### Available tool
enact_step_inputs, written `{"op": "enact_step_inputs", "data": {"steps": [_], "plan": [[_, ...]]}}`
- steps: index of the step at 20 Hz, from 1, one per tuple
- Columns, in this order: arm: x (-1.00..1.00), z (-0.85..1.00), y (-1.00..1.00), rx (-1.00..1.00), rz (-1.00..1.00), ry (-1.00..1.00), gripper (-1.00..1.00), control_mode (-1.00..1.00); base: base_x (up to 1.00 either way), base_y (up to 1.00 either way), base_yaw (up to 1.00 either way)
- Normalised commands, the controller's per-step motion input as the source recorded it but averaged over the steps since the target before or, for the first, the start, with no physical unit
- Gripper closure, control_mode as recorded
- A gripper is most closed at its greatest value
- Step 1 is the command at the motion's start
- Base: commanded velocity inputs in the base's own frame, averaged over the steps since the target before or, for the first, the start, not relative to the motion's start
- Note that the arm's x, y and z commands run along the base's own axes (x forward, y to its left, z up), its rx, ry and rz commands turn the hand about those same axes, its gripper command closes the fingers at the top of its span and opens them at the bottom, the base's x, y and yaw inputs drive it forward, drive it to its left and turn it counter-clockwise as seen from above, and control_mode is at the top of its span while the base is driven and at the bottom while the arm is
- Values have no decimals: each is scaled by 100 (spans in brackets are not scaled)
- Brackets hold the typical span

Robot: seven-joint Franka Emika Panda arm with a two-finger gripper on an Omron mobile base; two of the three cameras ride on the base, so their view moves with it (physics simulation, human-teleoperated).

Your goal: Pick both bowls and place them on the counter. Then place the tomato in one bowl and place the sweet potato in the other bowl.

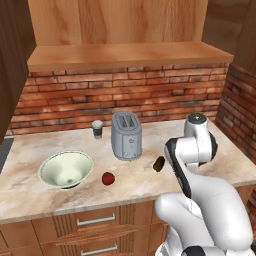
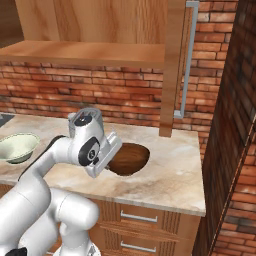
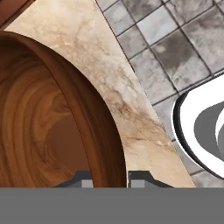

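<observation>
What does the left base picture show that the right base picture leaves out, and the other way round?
The left base view alone has the shaker, the tomato and the sweet potato. The right base view alone has the dark brown bowl, on the counter right by the robot's hand, and a cabinet handle. Both share the white and green bowl, the marble counter, the brick wall and the white arm.

No writing, label, brand, number or sign can be read anywhere; the toaster [image 1: 126,135], the small shaker [image 1: 97,129] and both bowls carry no lettering that can be made out.
</observation>
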Motion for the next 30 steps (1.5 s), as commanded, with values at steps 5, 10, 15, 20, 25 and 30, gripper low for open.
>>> {"op": "enact_step_inputs", "data": {"steps": [5,10,15,20,25,30], "plan": [[12,-40,-13,0,0,5,100,-100,0,0,0],[8,-35,-12,0,0,2,100,-100,0,0,0],[5,-22,-15,0,0,0,100,-100,0,0,0],[0,-6,-7,0,0,0,-100,-100,0,0,0],[-2,2,-1,0,3,-1,-100,-100,0,0,0],[-16,23,5,0,13,-17,-100,-100,0,0,0]]}}
